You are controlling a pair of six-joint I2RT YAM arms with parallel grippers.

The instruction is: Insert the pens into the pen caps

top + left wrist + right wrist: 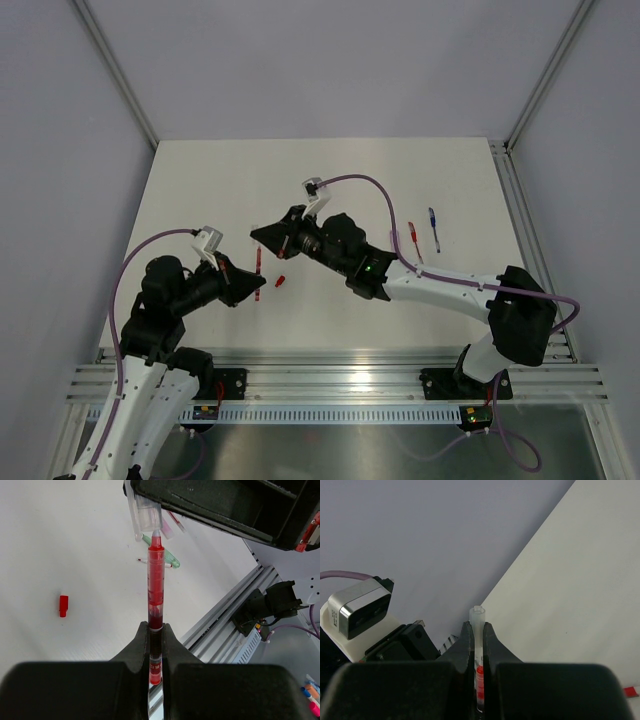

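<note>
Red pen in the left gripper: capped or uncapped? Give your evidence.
Uncapped. The red pen only touches its tip to the mouth of the clear cap in the right gripper; its barrel shows bare.

A red pen (pixel 155 587) with a translucent barrel is clamped by its rear end in the left jaws, tip pointing far; the tip meets the mouth of a clear cap (pixel 149 517) pinched in the right jaws; a stubby red cap (pixel 280 280) lies on the bench just right of that pen; a second red pen (pixel 414 242) and a blue pen (pixel 433 229) lie side by side well to the right; a pale green pen (pixel 167 556) lies flat.
</note>
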